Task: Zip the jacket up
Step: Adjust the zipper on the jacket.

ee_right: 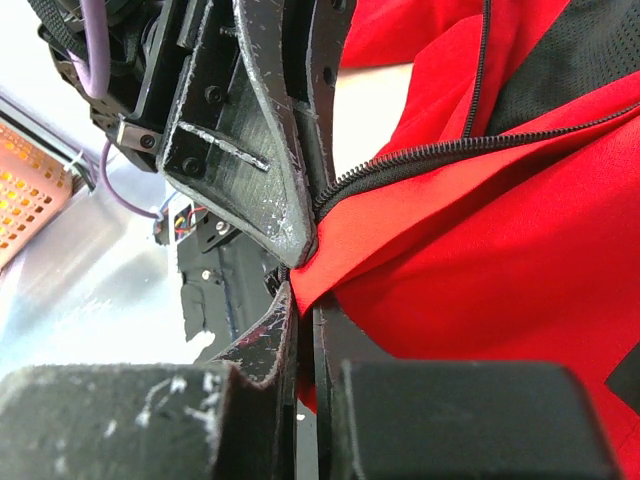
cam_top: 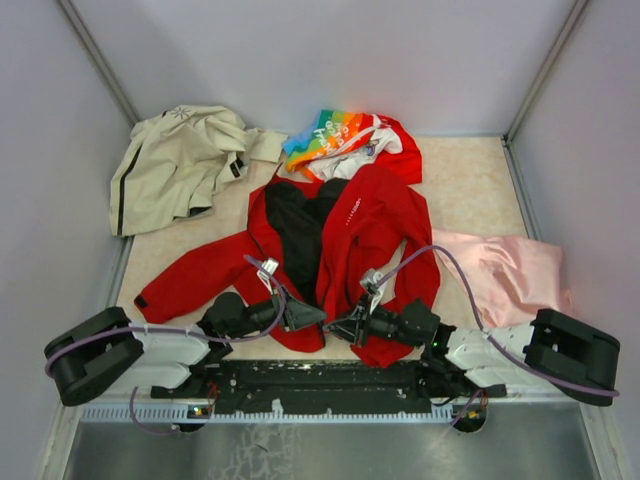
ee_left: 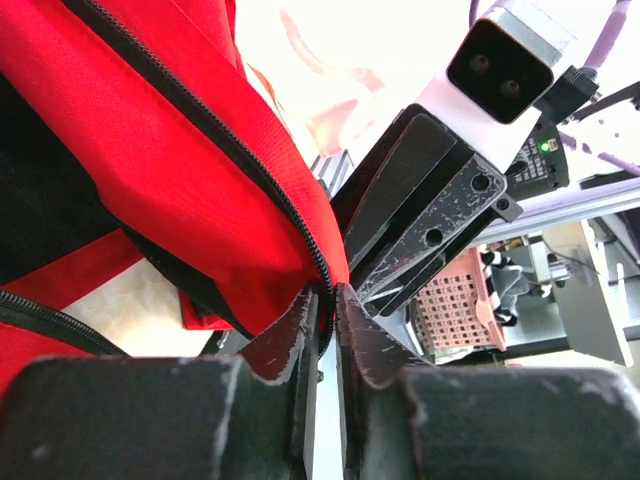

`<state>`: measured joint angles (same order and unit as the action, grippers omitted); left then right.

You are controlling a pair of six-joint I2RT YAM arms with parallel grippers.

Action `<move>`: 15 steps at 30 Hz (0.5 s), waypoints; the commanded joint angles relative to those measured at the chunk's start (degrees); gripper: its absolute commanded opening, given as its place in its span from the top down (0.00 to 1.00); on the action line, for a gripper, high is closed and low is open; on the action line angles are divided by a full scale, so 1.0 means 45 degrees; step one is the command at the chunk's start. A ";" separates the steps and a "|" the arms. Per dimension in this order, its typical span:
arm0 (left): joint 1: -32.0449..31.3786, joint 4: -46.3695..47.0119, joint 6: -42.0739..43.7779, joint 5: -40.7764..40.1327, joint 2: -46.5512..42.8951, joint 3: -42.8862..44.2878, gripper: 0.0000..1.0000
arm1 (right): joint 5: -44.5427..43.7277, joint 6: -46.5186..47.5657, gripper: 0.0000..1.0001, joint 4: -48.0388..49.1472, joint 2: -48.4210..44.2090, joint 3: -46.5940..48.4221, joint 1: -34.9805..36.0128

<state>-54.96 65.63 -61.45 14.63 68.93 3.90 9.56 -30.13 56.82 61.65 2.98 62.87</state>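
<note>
Beige jacket (cam_top: 175, 165): crumpled, beyond the jacket's left sleeve and apart from it.
Left gripper (cam_top: 316, 318): at the near hem of the jacket, on the right front panel, pointing toward the other gripper.
Left jaws: in the left wrist view the fingers (ee_left: 290, 335) stand almost together, with only a thin slit between them. The hem corner and the end of the dark zipper (ee_left: 250, 170) run down into that slit, so they pinch the jacket's edge.
The jacket (cam_top: 370, 225): bright red, spread on the table (cam_top: 470, 180) at its middle. The front is open and the black lining (cam_top: 300, 225) shows. Its left sleeve stretches out to the left. The near hem lies at the two grippers.
Rainbow garment (cam_top: 345, 140): bunched just beyond the jacket's collar, touching it.
Right gripper (cam_top: 338, 329): at the jacket's near hem, on the right front panel, tip to tip with the left gripper.
Right jaws: closed. In the right wrist view the corner of red cloth below the zipper teeth (ee_right: 430, 155) sits in the gap between the fingers (ee_right: 265, 345), and the left gripper's finger (ee_right: 260, 150) touches the same corner.
Pink cloth (cam_top: 510, 275): flat, to the right of the jacket's right sleeve, just beside it.
</note>
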 commanded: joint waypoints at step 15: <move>0.0045 -0.6728 0.2377 -0.1761 -0.5530 -0.0044 0.40 | -0.2655 -0.1629 1.00 -0.4858 -0.1795 0.2035 0.0094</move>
<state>-54.96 42.39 -53.67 9.34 48.58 4.34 4.19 -33.98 41.12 54.85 7.57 62.89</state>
